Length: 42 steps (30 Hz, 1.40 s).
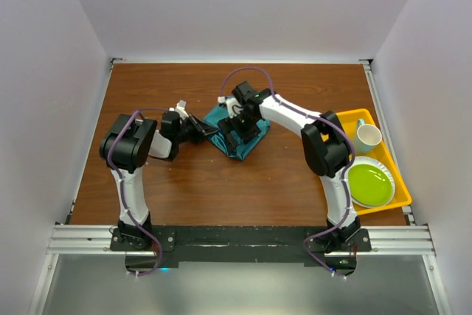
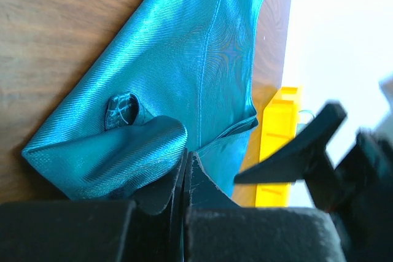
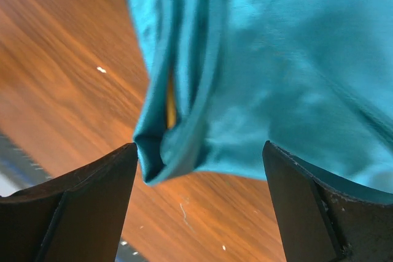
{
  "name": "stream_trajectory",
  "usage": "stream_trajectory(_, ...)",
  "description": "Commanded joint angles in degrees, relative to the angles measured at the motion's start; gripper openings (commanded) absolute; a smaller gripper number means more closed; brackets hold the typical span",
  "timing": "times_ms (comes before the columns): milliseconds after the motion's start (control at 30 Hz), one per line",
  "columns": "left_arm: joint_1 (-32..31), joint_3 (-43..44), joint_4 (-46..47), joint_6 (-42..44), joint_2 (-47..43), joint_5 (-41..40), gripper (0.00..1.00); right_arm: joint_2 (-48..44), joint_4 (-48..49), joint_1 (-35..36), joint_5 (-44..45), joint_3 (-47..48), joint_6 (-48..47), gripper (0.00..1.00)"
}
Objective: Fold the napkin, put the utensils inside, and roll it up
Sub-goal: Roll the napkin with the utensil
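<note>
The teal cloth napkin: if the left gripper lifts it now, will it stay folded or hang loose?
Probably floppy: the teal cloth napkin bulges and creases where the shut left gripper pinches a fold. Its shiny weave may slip. Lifted, the layers would likely sag open, as the edge near the open right gripper gapes.

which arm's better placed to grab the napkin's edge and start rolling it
Probably the right. The right gripper is open, its fingers on either side of a folded edge of the napkin. The left gripper is shut on a fold of it.
</note>
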Motion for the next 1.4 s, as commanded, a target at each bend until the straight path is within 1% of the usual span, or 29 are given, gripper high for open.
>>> stream_trajectory(0, 0.2, 0.1, -12.5, 5.1, 2.3, -4.8, 0.0, -3.6, 3.9, 6.0, 11.1, -2.9, -4.1, 0.87)
stream_trajectory(167, 0.2, 0.3, -13.2, 5.1, 2.3, -4.7, 0.0, -4.1, 5.5, 8.5, 16.1, -4.2, -4.4, 0.87)
stream_trajectory(200, 0.2, 0.4, -13.3, 5.0, 2.3, -4.7, 0.0, -4.2, 5.9, 9.3, 17.7, -4.4, -4.4, 0.87)
stream_trajectory(233, 0.2, 0.4, -13.5, 5.0, 2.3, -4.7, 0.0, -4.4, 6.2, 9.7, 21.3, -4.7, -4.5, 0.87)
stream_trajectory(333, 0.2, 0.5, -14.0, 5.1, 2.2, -4.7, 0.0, -4.7, 6.8, 10.1, 24.8, -5.0, -4.5, 0.82)
stream_trajectory(400, 0.1, 0.5, -14.1, 5.3, 2.2, -4.6, 0.0, -4.7, 7.2, 10.0, 25.7, -5.2, -4.4, 0.72)
stream_trajectory(500, 0.2, 0.5, -14.4, 5.6, 2.2, -4.4, 0.0, -5.3, 7.1, 9.8, 25.8, -5.0, -4.5, 0.5)
stream_trajectory(533, 0.2, 0.5, -14.4, 5.8, 2.2, -4.4, 0.0, -5.6, 7.0, 9.5, 25.1, -5.2, -4.5, 0.48)
stream_trajectory(700, 0.2, 1.0, -15.2, 5.9, 2.3, -4.2, 0.0, -7.4, 7.0, 7.6, 17.9, -5.9, -3.7, 0.47)
stream_trajectory(800, 0.2, 1.4, -15.9, 6.0, 2.5, -4.0, 0.0, -7.8, 6.9, 5.5, 13.4, -6.2, -3.1, 0.48)
stream_trajectory(900, 0.2, 1.9, -16.4, 6.2, 2.6, -3.7, 0.0, -7.7, 7.2, 3.6, 11.7, -7.1, -3.1, 0.49)
stream_trajectory(967, 0.2, 2.0, -16.6, 6.2, 2.7, -3.7, 0.0, -7.0, 7.2, 2.9, 11.0, -7.5, -3.1, 0.46)
stream_trajectory(1033, 0.2, 2.1, -16.8, 6.3, 2.7, -3.7, 0.0, -6.2, 7.2, 2.6, 11.2, -8.1, -3.2, 0.44)
stream_trajectory(1167, 0.2, 2.4, -16.9, 6.1, 2.9, -3.7, 0.0, -5.7, 8.0, 2.5, 12.9, -9.3, -3.6, 0.31)
stream_trajectory(1300, 0.2, 2.6, -17.6, 6.2, 3.1, -3.6, 0.0, -4.9, 8.4, 2.6, 14.9, -10.3, -4.0, 0.26)
stream_trajectory(1367, 0.2, 3.1, -18.4, 6.3, 3.1, -3.7, 0.0, -4.8, 8.0, 2.5, 17.0, -10.3, -4.2, 0.26)
